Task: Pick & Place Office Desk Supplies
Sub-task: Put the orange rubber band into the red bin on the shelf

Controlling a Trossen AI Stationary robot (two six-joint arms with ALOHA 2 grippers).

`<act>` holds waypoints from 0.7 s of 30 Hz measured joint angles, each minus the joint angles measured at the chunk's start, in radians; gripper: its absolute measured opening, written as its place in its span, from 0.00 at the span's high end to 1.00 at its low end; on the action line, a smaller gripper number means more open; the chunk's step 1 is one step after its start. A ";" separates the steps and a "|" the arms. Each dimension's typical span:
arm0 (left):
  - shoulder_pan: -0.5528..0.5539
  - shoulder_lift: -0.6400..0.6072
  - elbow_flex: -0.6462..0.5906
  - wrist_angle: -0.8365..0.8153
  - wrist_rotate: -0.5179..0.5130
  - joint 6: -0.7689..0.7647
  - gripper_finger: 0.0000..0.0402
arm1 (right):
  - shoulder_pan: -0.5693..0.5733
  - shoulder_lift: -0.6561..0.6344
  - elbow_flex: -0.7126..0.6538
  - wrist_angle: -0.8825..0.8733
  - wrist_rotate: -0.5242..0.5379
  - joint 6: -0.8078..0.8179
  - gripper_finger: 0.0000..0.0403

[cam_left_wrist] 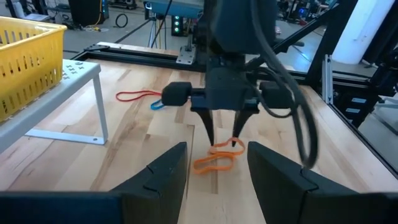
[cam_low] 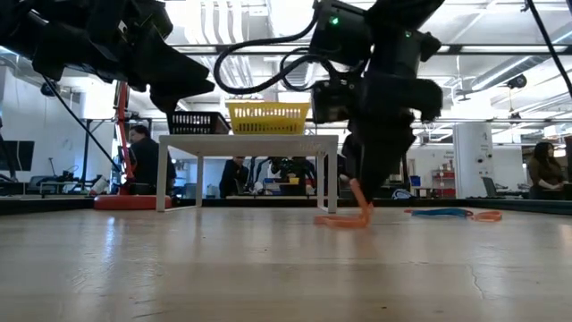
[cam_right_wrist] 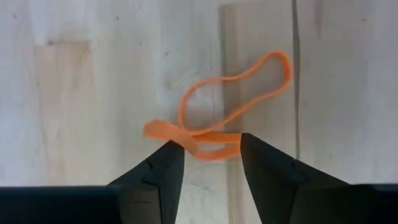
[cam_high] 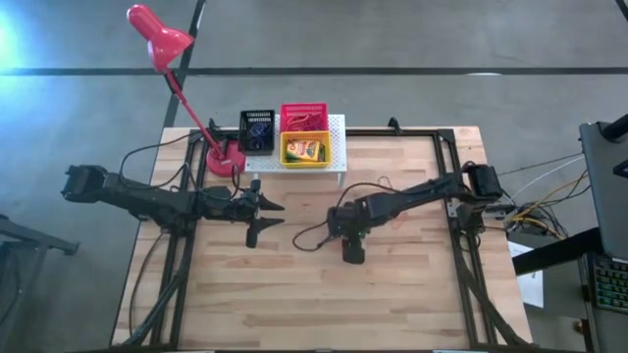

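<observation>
Rubber band, thin, orange, twisted into a loose figure-eight [cam_right_wrist: 230, 102], only partly resting on the pale wooden slat table [cam_high: 392, 294], out in front of the white perforated metal stand [cam_high: 339, 137] and directly under the right gripper [cam_high: 351, 253]. Fingers of that gripper pointing straight down, spread apart, tips on either side of the band's folded, bunched end; nothing pinched yet as far as visible, though one strand seems to rise against a fingertip [cam_left_wrist: 237, 144] in the left wrist view. Long axis of the band running diagonally away from the fingers, wide loop at the far end, knot-like fold right in the gap. Probably a matter of lowering slightly and closing across that fold, the narrowest and thickest part.

Left gripper [cam_high: 270, 218] idle, also in front of the stand but off toward the red desk lamp [cam_high: 162, 39], fingers parted and empty, clearly farther from the band than the right.

Second red-orange rubber band [cam_left_wrist: 138, 96] with a small blue ring [cam_left_wrist: 157, 104] beside it, lying on the table beyond the right gripper as seen from the left wrist. On the stand: black mesh basket [cam_high: 257, 130], red mesh basket [cam_high: 304, 118], yellow mesh basket [cam_high: 305, 149] holding a yellow-green crayon box [cam_high: 306, 151]
</observation>
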 joint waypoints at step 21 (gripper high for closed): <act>0.000 0.000 0.000 0.004 0.000 0.000 0.57 | 0.035 -0.198 0.072 -0.059 -0.026 -0.054 0.98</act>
